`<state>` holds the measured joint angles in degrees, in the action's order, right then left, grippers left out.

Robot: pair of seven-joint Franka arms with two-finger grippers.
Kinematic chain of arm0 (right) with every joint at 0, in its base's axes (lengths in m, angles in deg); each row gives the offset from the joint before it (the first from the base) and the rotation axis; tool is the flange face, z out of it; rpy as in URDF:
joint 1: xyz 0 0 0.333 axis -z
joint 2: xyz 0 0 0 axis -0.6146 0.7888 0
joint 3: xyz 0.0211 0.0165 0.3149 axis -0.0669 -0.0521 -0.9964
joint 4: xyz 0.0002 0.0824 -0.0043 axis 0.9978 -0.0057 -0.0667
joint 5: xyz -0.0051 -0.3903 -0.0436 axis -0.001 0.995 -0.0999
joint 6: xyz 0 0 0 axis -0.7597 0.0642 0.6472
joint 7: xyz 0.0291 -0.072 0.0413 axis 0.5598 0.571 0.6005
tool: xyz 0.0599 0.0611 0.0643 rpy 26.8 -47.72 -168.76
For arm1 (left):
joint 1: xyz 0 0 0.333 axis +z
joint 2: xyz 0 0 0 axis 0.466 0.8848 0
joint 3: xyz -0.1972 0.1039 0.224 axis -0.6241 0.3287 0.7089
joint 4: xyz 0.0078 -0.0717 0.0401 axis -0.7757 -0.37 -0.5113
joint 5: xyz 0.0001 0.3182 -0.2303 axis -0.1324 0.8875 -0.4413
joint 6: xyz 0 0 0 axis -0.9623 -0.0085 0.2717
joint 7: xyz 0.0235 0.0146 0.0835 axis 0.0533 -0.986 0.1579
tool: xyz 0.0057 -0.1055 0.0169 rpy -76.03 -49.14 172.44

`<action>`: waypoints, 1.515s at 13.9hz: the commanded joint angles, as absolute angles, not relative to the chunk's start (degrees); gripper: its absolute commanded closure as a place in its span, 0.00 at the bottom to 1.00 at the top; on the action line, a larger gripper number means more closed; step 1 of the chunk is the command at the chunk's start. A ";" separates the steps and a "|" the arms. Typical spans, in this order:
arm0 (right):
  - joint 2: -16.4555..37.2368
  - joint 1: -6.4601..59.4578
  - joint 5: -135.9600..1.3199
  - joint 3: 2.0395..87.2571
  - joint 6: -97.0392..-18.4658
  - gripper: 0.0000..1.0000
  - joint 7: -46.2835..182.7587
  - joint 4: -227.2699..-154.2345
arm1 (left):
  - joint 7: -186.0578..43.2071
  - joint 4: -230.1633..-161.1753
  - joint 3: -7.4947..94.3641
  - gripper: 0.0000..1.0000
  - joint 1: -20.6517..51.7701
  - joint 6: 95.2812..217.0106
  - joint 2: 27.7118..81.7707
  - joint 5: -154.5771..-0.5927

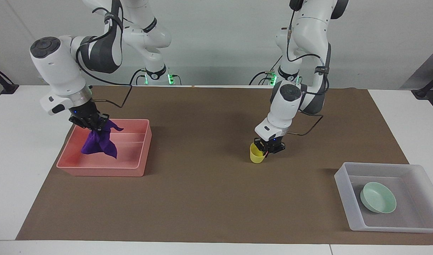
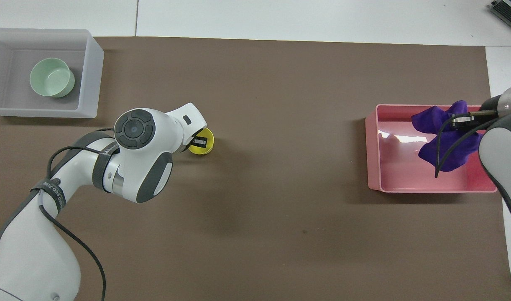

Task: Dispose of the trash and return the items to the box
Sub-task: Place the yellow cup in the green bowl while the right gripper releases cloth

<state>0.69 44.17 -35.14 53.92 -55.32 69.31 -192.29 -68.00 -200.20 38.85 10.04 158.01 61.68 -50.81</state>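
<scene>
My right gripper [image 1: 93, 126] is shut on the purple rag [image 1: 97, 143] and holds it over the pink tray [image 1: 99, 172]. The rag hangs above the tray's walls; it also shows in the overhead view [image 2: 448, 146] under the right gripper [image 2: 464, 121]. My left gripper [image 1: 268, 148] is down at the yellow cup [image 1: 255, 156], shut on its rim on the side toward the left arm's end. The cup [image 2: 208, 146] stands on the brown mat under the left gripper [image 2: 199, 141]. The mint-green bowl [image 1: 378, 197] lies in the translucent box [image 1: 344, 191].
The box [image 2: 92, 71] with the bowl [image 2: 51, 77] stands at the left arm's end, farther from the robots than the cup. The pink tray [image 2: 427, 186] stands at the right arm's end. A brown mat [image 1: 209, 198] covers the white table.
</scene>
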 commanded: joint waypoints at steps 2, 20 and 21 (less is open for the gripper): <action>-0.03 45.48 -34.80 53.08 -66.42 1.00 68.24 -202.12 | -68.64 -200.03 40.31 1.00 10.46 154.97 57.96 -49.90; 1.39 44.25 -34.80 52.38 -69.20 0.00 69.82 -201.89 | -44.12 -167.62 39.78 1.00 41.57 150.83 76.39 -52.53; 0.86 43.64 -34.80 52.38 -67.26 0.00 69.91 -200.66 | -43.60 -165.77 39.78 1.00 42.53 150.22 77.89 -52.54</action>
